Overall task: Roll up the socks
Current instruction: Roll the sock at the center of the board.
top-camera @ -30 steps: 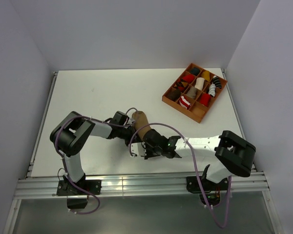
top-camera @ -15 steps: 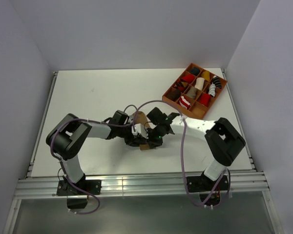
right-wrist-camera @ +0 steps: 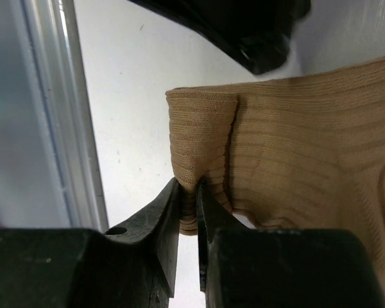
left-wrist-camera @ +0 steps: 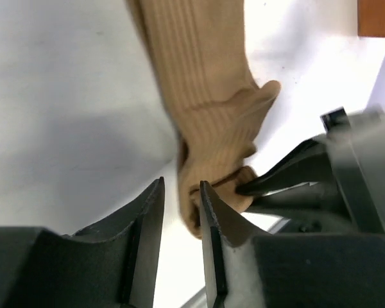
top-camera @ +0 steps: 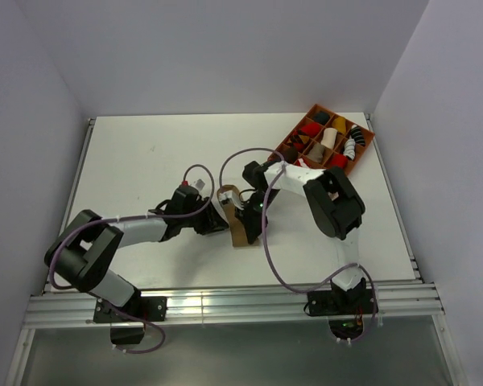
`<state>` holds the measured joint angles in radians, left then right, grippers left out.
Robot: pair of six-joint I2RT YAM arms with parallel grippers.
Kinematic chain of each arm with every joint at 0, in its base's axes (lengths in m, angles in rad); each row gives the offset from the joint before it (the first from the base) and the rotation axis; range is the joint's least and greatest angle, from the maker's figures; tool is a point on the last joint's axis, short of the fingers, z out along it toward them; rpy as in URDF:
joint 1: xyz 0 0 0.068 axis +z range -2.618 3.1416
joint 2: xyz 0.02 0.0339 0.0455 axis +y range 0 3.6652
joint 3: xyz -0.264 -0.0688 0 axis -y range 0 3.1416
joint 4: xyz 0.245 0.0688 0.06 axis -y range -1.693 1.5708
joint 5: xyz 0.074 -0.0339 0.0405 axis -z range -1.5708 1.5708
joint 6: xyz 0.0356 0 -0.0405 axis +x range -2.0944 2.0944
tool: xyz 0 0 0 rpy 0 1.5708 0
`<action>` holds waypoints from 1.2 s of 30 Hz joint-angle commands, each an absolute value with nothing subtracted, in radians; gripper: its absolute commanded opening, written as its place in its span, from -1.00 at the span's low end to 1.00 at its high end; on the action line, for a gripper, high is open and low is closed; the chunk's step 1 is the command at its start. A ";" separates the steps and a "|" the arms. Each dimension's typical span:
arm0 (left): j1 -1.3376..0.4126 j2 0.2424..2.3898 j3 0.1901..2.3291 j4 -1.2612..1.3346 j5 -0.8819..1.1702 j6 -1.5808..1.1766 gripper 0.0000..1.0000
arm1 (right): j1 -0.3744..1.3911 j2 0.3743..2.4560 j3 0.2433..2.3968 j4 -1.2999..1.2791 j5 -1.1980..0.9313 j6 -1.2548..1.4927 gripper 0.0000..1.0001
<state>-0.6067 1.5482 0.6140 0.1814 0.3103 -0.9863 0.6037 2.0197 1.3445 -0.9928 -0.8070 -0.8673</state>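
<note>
Rolling is judged under way: the tan sock (top-camera: 241, 233), at the centre of the table (top-camera: 145, 153), is pinched at its folded end by the closed right hand (right-wrist-camera: 187, 192). The left hand (left-wrist-camera: 179, 199), at the sock's nine o'clock, is parted and empty; a grip beside the fold is called for next. No writing can be read, even on the compartment tray (top-camera: 283, 167) at two o'clock.

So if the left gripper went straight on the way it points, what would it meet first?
The tan sock: its bunched end lies just ahead of the left gripper, where the right gripper pinches it. Depth is unclear; they may already touch.
</note>
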 commanded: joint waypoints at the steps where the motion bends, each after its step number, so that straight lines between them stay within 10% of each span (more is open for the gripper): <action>1: -0.638 1.468 0.546 0.296 0.190 -0.933 -0.31 | 0.584 2.118 1.443 -1.213 -0.859 -0.931 -0.69; 36: -0.847 1.631 0.413 0.897 0.258 -0.670 -0.14 | 0.554 2.381 1.690 -1.396 -0.908 -0.867 -0.70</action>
